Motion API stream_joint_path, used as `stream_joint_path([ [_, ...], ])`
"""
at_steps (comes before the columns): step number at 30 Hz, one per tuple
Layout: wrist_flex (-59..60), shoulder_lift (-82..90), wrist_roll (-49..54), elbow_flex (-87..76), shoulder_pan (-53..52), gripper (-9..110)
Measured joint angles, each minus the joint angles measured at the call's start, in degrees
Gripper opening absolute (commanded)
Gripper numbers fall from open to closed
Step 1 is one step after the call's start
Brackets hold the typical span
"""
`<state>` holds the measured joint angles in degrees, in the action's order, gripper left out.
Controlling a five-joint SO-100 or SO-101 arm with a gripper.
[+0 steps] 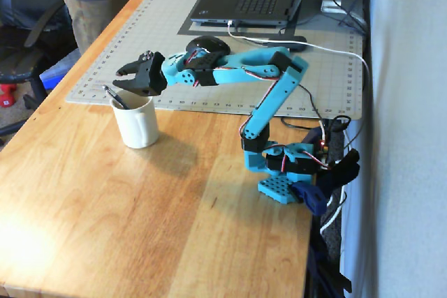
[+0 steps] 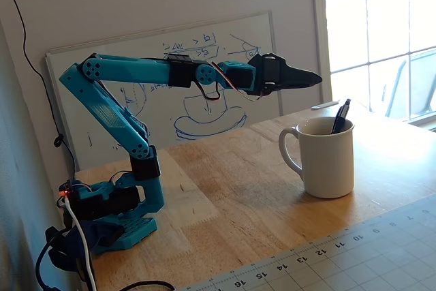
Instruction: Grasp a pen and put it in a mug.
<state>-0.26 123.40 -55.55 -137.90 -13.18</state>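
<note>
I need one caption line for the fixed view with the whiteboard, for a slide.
The pen leans inside the mug; the empty gripper hovers above, near the whiteboard.
</note>
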Motion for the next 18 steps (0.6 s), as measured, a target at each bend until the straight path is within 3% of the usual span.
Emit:
stream_joint_path([
  [7,18.46,13.27,17.93,-1.58,3.69,2],
  [18,47.02,36.56,50.54,-17.75,4.39,1],
])
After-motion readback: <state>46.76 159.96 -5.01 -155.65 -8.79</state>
